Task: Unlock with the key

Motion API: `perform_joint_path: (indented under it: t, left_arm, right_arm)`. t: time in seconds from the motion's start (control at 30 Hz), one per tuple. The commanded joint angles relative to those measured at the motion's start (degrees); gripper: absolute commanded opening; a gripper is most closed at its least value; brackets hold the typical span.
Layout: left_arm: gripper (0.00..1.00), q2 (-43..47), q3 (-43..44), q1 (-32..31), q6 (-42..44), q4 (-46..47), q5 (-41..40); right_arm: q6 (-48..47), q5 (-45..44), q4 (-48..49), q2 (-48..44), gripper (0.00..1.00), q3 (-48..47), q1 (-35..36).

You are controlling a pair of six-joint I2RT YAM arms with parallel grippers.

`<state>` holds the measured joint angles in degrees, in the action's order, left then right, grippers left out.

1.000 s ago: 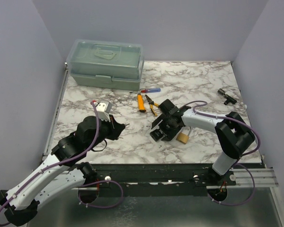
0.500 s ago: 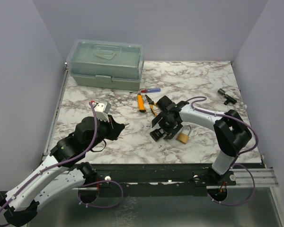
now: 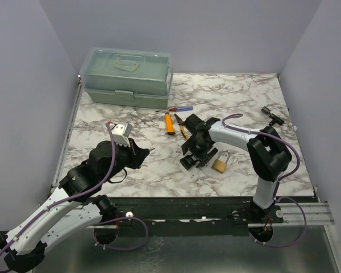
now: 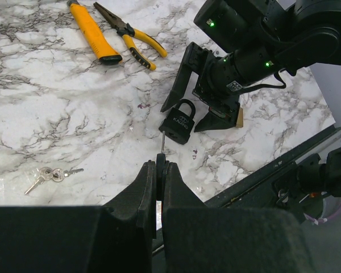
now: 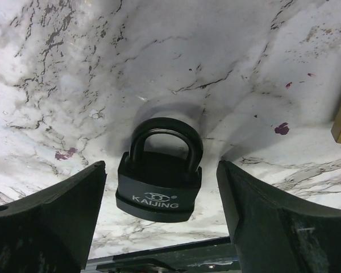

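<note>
**A:** What is the biggest thing there?

**B:** The marble counter (image 3: 233,96). At its back left corner sits a pale green box (image 3: 128,77) with its lid down.

**A:** And the arms?

**B:** The left arm (image 3: 74,193) reaches in from the near left. The right arm (image 3: 238,136) bends across from the near right toward the middle of the counter.

**A:** How does the right tool stand?

**B:** The right tool (image 5: 161,168) is spread wide and grips nothing. Its two fingers stand on either side of the black padlock (image 4: 179,123), with a gap on each side.

**A:** Where is that padlock?

**B:** It rests on the counter near the middle, with its shackle closed.

**A:** And the left tool?

**B:** The left tool (image 4: 161,170) is pinched tight on the head of a key (image 4: 162,145). The thin blade sticks out ahead and points at the bottom of the black padlock. Its tip is well away from the body and does not touch it.

**A:** Anything else nearby?

**B:** A brass padlock (image 3: 219,164) lies just beside the right tool, on its right. Behind them lie an orange knife (image 3: 169,123) and yellow-handled pliers (image 3: 182,125), side by side, with a screwdriver (image 3: 179,108) a little further back. A small black part (image 3: 271,115) sits near the right edge.

**A:** And the smallest?

**B:** A bunch of keys (image 4: 48,175) on a ring, lying on the counter to the left, well apart from the black padlock.
</note>
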<state>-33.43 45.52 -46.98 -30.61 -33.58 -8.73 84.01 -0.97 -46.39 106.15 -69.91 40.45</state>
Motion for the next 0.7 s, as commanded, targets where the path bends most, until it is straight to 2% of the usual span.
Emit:
perform_joint_path:
  t: [0.0, 0.37, 0.67]
  left_arm:
    - [0.00, 0.6, 0.3, 0.1, 0.1, -0.7, -1.1]
    - [0.00, 0.5, 0.4, 0.2, 0.1, -0.7, -1.1]
    - [0.00, 0.7, 0.3, 0.2, 0.2, -0.7, -1.0]
  right_arm:
    - [0.9, -0.8, -2.1, 0.4, 0.83, 0.4, 0.3]
    - [1.4, 0.2, -1.5, 1.0, 0.75, 0.1, 0.4]
    - [3.1, 2.0, -0.9, 1.8, 0.73, 0.2, 1.3]
